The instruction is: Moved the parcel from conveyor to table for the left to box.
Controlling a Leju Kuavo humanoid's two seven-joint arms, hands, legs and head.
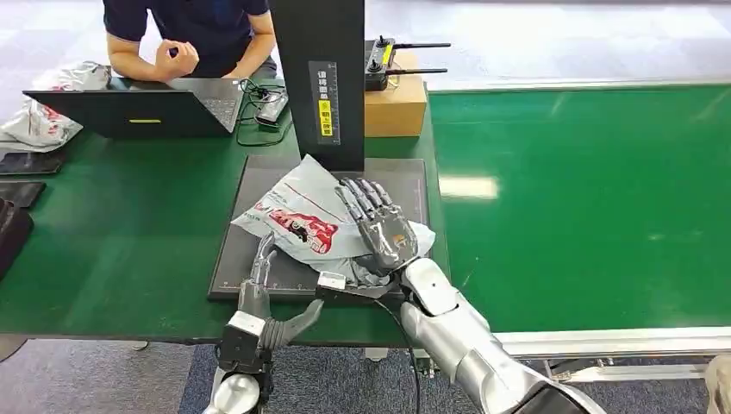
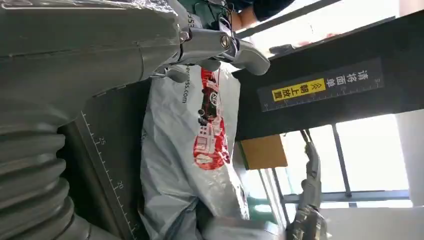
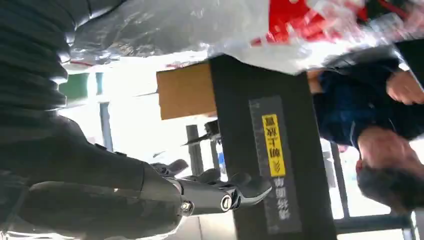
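Both hands: we see them at the near edge of the black mat [image 1: 233, 259], one at each side of the parcel.
Parcel [image 1: 315, 226]: a grey plastic mailer with a red printed picture, lying crumpled on the mat in front of the black upright post [image 1: 321, 82]; it is on the table [image 1: 129, 250], not on the green conveyor [image 1: 586, 207].
Right hand [image 1: 379, 228]: held palm-down over the parcel's right part, fingers stretched out toward the post and slightly apart; we see them raised clear above the bag (no finger wraps around it).
Left hand [image 1: 263, 293]: just at the parcel's near left corner, fingers spread and pointing up along the mat; the left wrist view shows its fingertips [image 2: 250, 52] at the bag's edge, and we cannot tell whether they pinch it.
Post label [image 1: 326, 102]: a yellow and white strip facing us.
Behind the post: a cardboard box [image 1: 396, 105].
Far side of the table: a person [image 1: 185, 34] sits behind an open laptop [image 1: 138, 108].
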